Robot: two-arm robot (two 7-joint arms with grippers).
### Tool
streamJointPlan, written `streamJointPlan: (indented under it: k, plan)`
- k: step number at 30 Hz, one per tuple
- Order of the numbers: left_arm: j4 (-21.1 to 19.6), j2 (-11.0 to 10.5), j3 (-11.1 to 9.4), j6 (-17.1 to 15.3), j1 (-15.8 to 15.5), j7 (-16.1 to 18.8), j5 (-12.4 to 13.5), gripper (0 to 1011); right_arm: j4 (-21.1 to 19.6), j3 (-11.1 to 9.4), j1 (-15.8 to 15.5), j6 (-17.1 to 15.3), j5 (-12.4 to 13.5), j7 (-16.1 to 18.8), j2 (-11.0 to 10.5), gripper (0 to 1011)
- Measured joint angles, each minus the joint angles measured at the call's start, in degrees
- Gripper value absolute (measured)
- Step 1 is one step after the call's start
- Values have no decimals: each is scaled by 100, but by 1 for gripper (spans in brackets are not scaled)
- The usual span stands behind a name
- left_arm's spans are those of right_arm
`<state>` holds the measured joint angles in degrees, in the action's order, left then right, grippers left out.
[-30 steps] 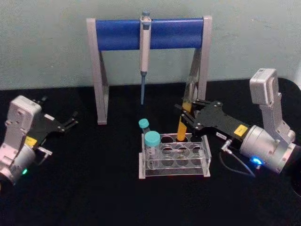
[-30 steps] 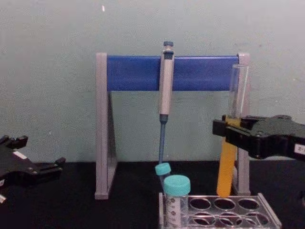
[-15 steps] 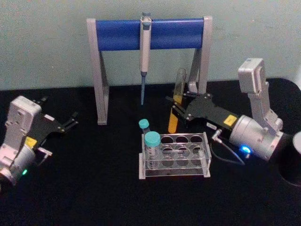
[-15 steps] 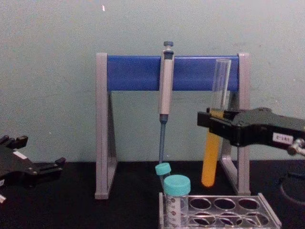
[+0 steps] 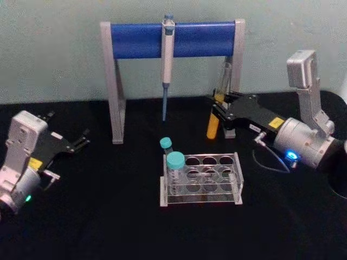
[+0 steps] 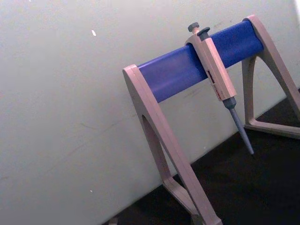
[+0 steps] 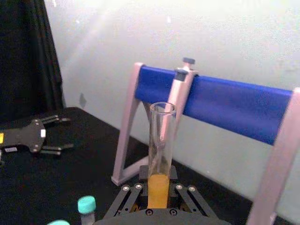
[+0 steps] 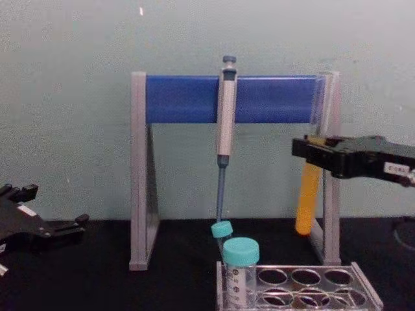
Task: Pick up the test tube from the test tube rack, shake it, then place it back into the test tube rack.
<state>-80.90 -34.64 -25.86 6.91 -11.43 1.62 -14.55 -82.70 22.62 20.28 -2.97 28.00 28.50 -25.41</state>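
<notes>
We grip tube (image 5: 212, 128) in right gripper (image 5: 218, 110), clamped mid-length, axis near upright. Rack (image 5: 237, 176) lies below, nearer us, slightly left. Left gripper (image 5: 82, 140) parked far left, fingers spread.

Head view: high, looking forward and down over the black table (image 5: 108, 216); whole test tube rack (image 5: 200, 198) and pipette stand (image 5: 135, 39) framed. Chest view: low, level, side-on, rack cropped. Left wrist view: tilted, near the stand. Right wrist view: along the right gripper (image 7: 158, 191), perhaps angled slightly upward. Stand shared by all four.
</notes>
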Motion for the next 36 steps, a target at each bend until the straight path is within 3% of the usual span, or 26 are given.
streamJointPlan:
  k: [10, 19, 26, 36]
  plan:
    - [0, 0, 0, 0, 0, 0, 0, 1001, -376, -158, -327, -21, 59, -68, -299, 225]
    - [0, 0, 0, 0, 0, 0, 0, 1001, -1003, -226, -688, -107, 225, 29, -608, 225]
    - [0, 0, 0, 0, 0, 0, 0, 1001, -1241, -108, -836, -125, 287, 89, -679, 226]
    - [0, 0, 0, 0, 0, 0, 0, 1001, -1068, 220, -696, -106, 236, 148, -527, 225]
